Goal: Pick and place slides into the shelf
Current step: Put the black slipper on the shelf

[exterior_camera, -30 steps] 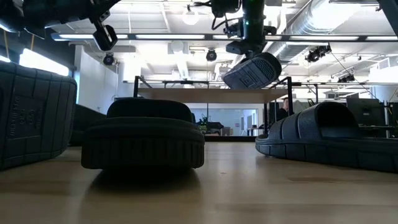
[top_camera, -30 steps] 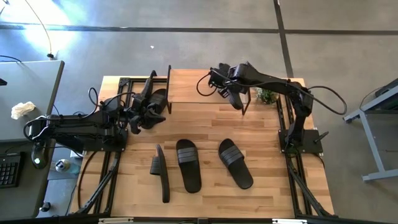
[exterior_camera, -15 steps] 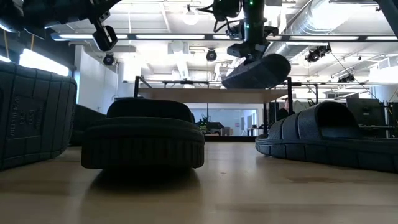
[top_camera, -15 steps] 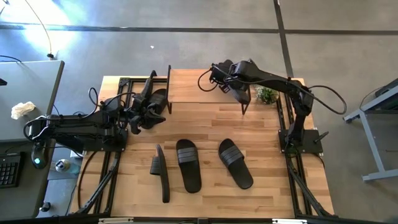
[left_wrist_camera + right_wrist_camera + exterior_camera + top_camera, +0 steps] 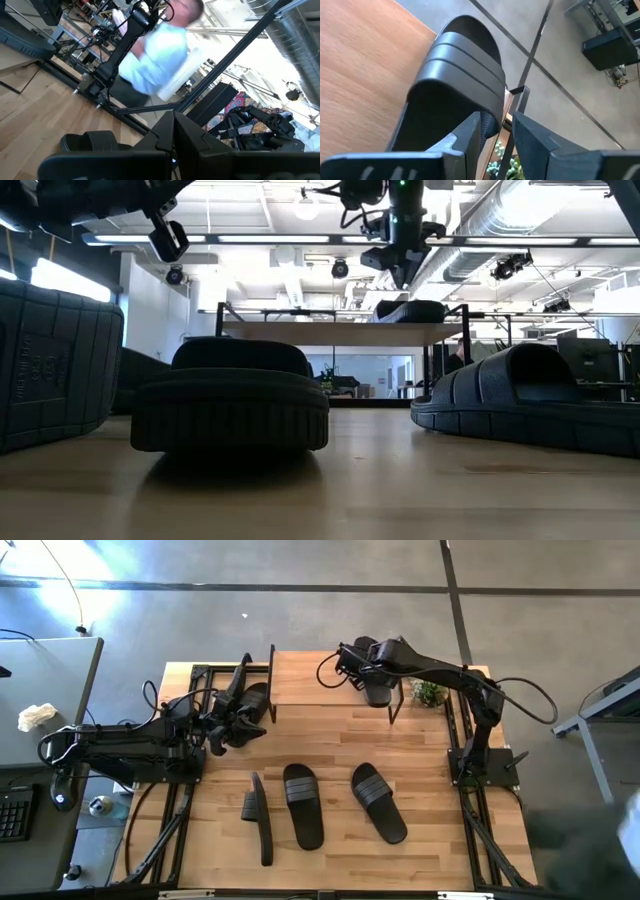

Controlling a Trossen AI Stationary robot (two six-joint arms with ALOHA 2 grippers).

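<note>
Wooden table [image 5: 330, 740], shelf [image 5: 320, 680] bearing one slide [image 5: 377, 687], three slides [image 5: 302, 805] in front

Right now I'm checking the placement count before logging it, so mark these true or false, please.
1. A slide lies on the shelf top. True.
2. The right gripper grips that slide. False: its jaws stand open above it.
3. Three slides lie on the table's front half. True.
4. All three lie flat. False: the leftmost one stands on edge.
5. The left gripper is over the shelf's right end. False: it's beside the left end.
</note>
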